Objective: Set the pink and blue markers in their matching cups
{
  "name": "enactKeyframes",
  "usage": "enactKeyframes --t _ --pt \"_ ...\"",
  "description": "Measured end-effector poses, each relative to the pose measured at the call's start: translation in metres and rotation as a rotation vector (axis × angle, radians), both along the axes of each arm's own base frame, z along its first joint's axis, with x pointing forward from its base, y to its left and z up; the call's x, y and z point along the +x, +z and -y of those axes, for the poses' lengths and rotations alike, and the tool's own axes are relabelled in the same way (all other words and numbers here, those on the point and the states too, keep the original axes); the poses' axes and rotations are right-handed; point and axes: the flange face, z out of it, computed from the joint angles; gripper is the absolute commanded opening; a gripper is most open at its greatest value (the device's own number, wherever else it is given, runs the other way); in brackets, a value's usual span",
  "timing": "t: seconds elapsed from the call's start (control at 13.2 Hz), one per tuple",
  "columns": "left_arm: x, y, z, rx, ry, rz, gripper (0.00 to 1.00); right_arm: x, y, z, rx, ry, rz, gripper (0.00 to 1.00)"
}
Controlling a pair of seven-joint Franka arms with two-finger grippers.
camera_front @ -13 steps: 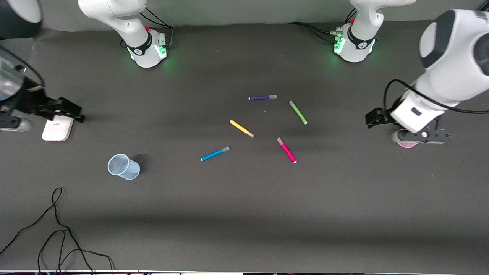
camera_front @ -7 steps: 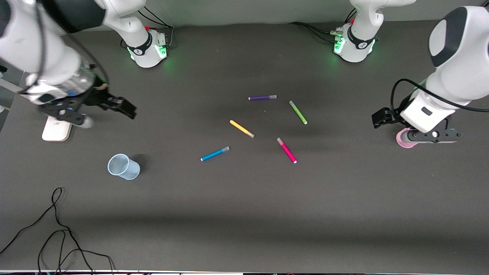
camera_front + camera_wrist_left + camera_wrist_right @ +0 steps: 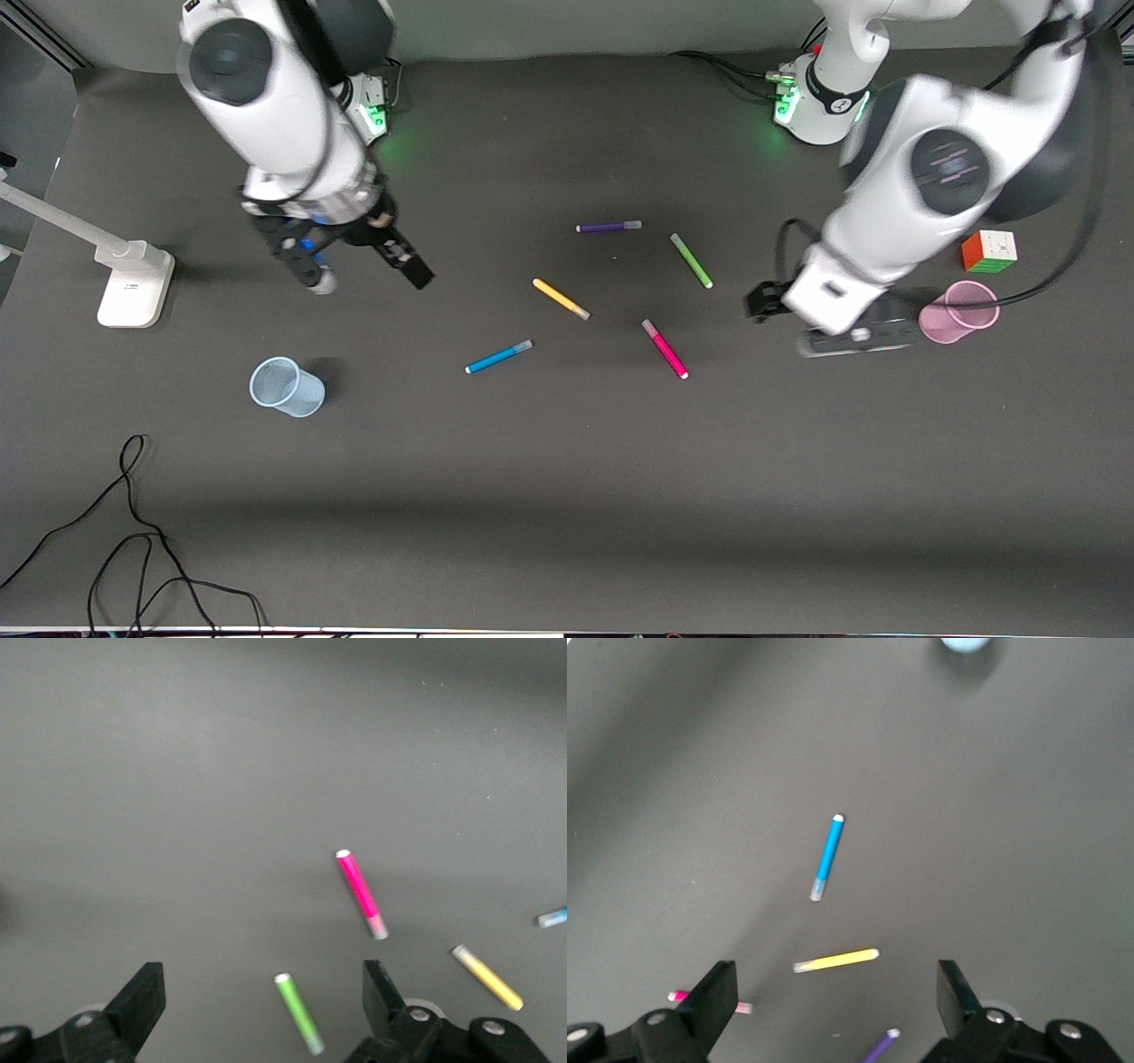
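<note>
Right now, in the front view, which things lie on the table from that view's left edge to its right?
lamp base → blue cup → blue marker → yellow marker → purple marker → pink marker → green marker → pink cup → puzzle cube

Both arms swing in toward the markers. The right end effector (image 3: 363,257), earlier out past the white stand (image 3: 133,283), now hangs over bare counter (image 3: 567,496) near the yellow marker (image 3: 561,299). The left end effector (image 3: 828,332) leaves the pink cup (image 3: 957,312), uncovering it and a colour cube (image 3: 990,251).
</note>
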Motion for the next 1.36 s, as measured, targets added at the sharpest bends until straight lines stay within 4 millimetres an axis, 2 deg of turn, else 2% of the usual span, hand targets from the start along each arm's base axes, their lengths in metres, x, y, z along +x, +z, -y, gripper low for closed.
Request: enactKeyframes --t 0.23,0.53,0.68,0.76,0.83,0.98,1.14,1.36 --pt "-0.002 -0.069 0.047 0.007 0.088 -0.043 0.98 0.011 -0.021 -0.014 -0.01 -0.184 -0.012 1.0" --pt "0.003 -0.15 0.065 0.02 0.279 -0.088 0.95 0.023 -0.039 -0.021 -0.005 -0.342 -0.033 1.0" --pt "-0.001 -0.186 0.084 0.012 0.345 -0.087 0.84 0.023 -0.047 -0.026 -0.007 -0.354 -0.048 1.0" --pt "-0.006 -0.203 0.093 0.014 0.357 -0.093 0.83 0.02 -0.053 -0.034 -0.012 -0.359 -0.057 1.0" --pt "-0.01 -0.217 0.098 0.02 0.364 -0.104 0.81 0.016 -0.06 -0.042 -0.02 -0.362 -0.064 1.0" --pt "-0.014 -0.24 0.099 0.036 0.367 -0.129 0.68 0.01 -0.077 -0.06 -0.026 -0.36 -0.073 1.0" --pt "-0.015 -0.252 0.097 0.045 0.368 -0.142 0.66 0.011 -0.1 -0.072 -0.029 -0.375 -0.072 1.0" --pt "-0.018 -0.262 0.103 0.037 0.362 -0.136 0.66 0.016 -0.144 -0.081 -0.035 -0.388 -0.068 1.0"
